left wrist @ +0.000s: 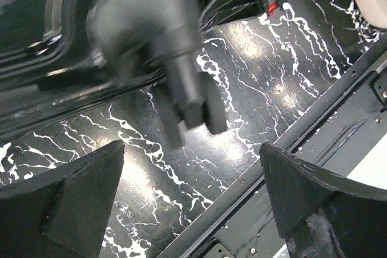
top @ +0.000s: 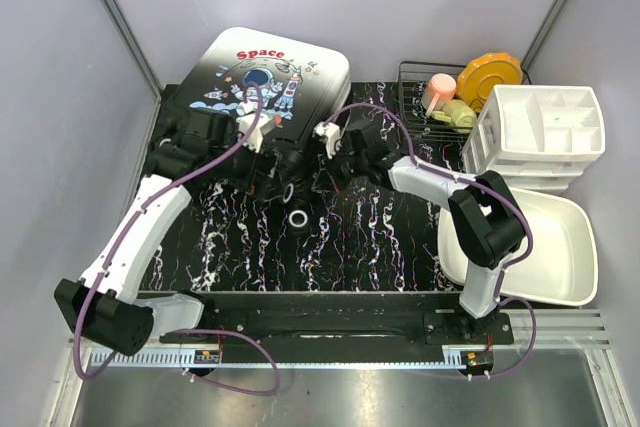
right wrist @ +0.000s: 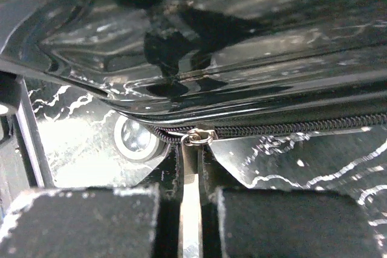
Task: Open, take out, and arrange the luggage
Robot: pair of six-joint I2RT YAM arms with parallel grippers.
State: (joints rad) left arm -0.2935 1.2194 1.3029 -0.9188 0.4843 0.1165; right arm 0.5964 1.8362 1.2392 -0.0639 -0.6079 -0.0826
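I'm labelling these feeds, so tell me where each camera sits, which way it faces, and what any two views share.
Top external: above and behind the bases, looking down on the table, luggage, left arm and right arm.
Left wrist: on the left arm, looking down across the table at a blurred grey part, likely a wheel; left gripper open.
Right wrist: on the right arm, facing the luggage's zipped edge; right gripper pinches the zip pull.
Shared: the luggage's black shell appears in both wrist views.

The zip pull (right wrist: 191,209) sits between the right gripper's fingertips; a grey shape (left wrist: 151,34) at eleven o'clock is too blurred to name.
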